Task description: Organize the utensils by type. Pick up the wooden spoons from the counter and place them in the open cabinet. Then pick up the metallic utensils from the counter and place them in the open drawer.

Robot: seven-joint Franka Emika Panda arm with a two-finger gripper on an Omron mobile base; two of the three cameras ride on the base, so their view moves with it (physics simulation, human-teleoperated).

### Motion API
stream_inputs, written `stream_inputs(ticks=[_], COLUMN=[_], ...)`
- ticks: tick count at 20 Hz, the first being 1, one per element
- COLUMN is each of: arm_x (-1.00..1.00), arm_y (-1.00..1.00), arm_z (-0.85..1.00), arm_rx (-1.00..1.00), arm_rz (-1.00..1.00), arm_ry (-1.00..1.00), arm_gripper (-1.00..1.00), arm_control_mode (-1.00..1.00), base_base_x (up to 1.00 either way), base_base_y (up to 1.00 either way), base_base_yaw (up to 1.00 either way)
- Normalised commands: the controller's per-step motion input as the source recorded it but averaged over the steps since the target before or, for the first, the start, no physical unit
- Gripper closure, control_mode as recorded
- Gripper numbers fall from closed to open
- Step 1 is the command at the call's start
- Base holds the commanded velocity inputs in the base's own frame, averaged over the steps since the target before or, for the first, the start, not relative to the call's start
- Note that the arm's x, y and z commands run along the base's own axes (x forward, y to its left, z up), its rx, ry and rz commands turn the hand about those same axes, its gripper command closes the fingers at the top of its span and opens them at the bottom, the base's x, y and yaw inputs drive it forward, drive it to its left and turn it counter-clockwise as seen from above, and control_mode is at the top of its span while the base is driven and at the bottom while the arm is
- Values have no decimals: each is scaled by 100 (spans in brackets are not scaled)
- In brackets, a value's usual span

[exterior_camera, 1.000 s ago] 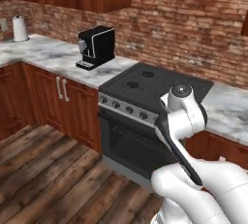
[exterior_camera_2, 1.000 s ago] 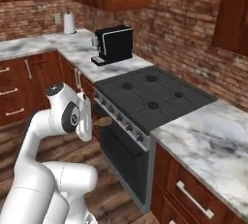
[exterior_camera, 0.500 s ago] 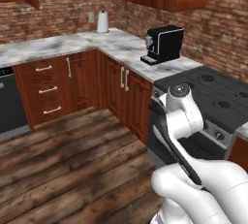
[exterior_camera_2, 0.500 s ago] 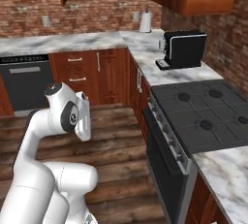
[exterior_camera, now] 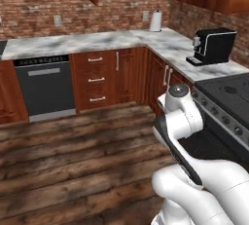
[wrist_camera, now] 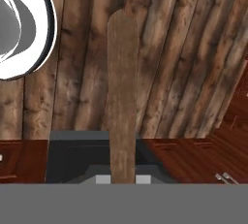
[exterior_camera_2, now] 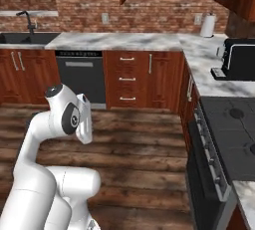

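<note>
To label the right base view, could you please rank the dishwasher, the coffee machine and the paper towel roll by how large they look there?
1. Dishwasher: largest.
2. Coffee machine: smaller, though cut off by the frame edge.
3. Paper towel roll: smallest, also farthest away.

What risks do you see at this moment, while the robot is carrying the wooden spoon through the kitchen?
1. The gripper is shut on the wooden spoon near one end, and most of its length sticks out over the wooden floor. A jolt might make it slip or swing.
2. The folded arm is close to the stove front, so turning the base may brush it.
</note>
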Motion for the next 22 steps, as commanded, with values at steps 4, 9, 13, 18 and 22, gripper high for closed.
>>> stream_inputs(ticks=[4,9,13,18,22], arm_x=[0,0,0,0,0], arm_y=[0,0,0,0,0], arm_z=[0,0,0,0,0], arm_rx=[0,0,0,0,0], arm_rz=[0,0,0,0,0], arm_ry=[0,0,0,0,0], arm_gripper=[100,100,100,100,100], arm_control_mode=[100,100,100,100,100], base_base_x=[-37,-30,-7,0,0], base_base_y=[41,51,57,67,76], base_base_yaw=[37,31,22,13,7])
